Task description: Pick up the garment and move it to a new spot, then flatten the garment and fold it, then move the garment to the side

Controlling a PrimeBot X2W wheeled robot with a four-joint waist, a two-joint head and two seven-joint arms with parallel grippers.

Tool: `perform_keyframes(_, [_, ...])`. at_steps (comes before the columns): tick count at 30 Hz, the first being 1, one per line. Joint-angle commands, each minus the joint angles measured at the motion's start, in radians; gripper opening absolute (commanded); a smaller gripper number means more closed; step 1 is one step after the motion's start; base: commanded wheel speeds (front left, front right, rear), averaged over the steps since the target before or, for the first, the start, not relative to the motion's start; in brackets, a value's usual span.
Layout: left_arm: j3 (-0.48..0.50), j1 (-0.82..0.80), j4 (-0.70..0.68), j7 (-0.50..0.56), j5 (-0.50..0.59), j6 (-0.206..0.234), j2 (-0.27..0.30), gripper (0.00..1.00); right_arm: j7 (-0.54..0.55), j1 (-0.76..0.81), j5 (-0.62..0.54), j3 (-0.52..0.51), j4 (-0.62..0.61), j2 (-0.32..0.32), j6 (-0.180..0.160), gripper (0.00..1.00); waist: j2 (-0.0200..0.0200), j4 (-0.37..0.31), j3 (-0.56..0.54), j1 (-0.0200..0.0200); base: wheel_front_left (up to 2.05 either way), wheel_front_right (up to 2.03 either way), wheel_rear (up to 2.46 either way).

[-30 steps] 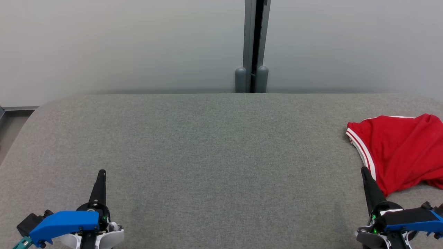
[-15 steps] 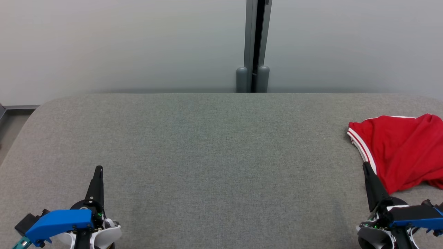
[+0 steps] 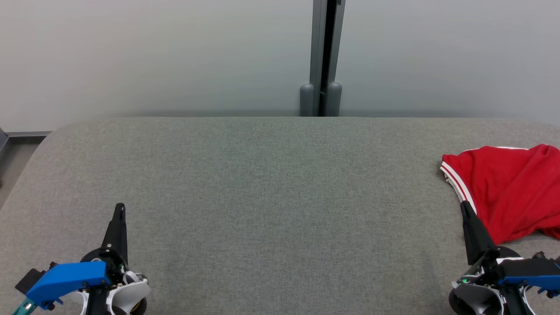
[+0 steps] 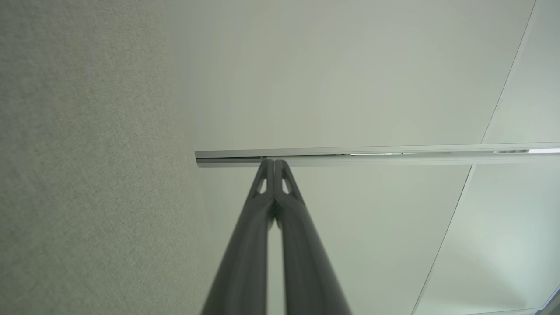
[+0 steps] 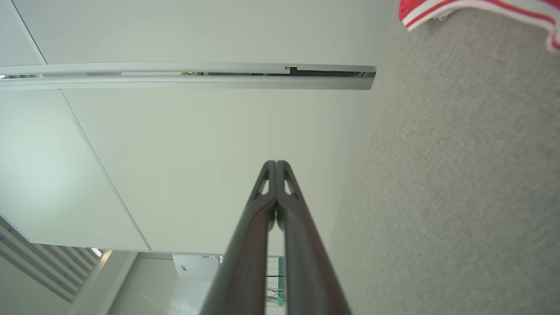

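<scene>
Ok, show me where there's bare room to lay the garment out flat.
The grey table is bare across its whole middle, from the left gripper to the right gripper and back to the wall. Only the right edge is crowded: the red garment lies bunched there, just beyond the right gripper.

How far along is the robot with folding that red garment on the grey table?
Nothing looks done yet: the red garment lies rumpled and unfolded at the right edge of the grey table. Nothing is in hand either. The left gripper and right gripper are both shut and empty, the right one near the garment's striped hem. Left to do: pick it up, move it, flatten it, fold it and set it aside.
</scene>
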Motion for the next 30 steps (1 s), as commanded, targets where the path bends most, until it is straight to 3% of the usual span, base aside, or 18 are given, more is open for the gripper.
perform_keyframes(1, [0.004,-0.011,-0.004,0.004,-0.002,-0.005,-0.002,0.0,0.004,-0.014,0.004,-0.003,-0.003,-0.004,0.0,0.0,0.0,0.0,0.0,0.0,0.0,0.0,0.0])
perform_keyframes(30, [0.004,-0.011,-0.005,0.005,-0.001,-0.005,-0.002,0.0,0.004,-0.012,0.004,-0.003,-0.003,-0.004,0.0,0.0,0.0,0.0,0.0,0.0,0.0,0.0,0.0])
